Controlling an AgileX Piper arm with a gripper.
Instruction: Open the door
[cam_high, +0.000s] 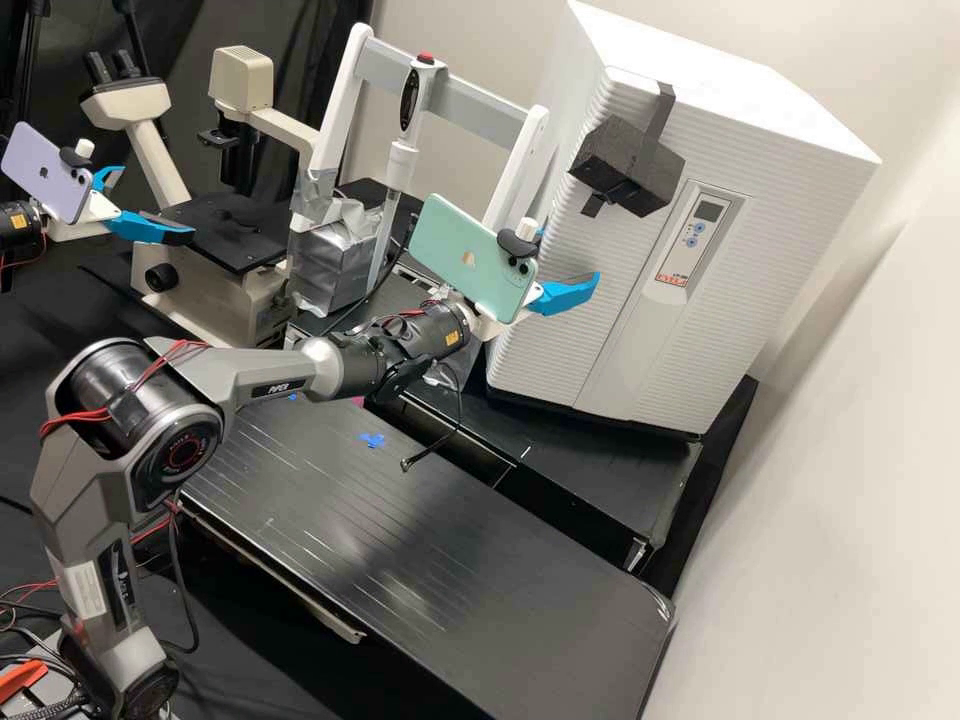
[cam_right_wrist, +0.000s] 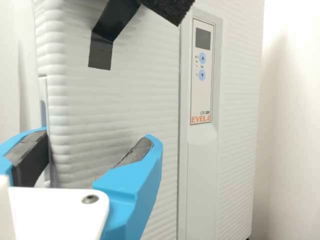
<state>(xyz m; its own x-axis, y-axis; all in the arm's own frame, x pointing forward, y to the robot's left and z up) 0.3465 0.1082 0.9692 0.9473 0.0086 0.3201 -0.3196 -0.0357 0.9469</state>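
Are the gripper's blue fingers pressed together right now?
No, in the wrist view the gripper has its two fingers apart, and the white cabinet shows through the gap between them.

Blue tape (cam_high: 372, 440) on the black bench (cam_high: 480, 590); a beige microscope (cam_high: 240, 80) near a white-and-grey frame (cam_high: 385, 68).
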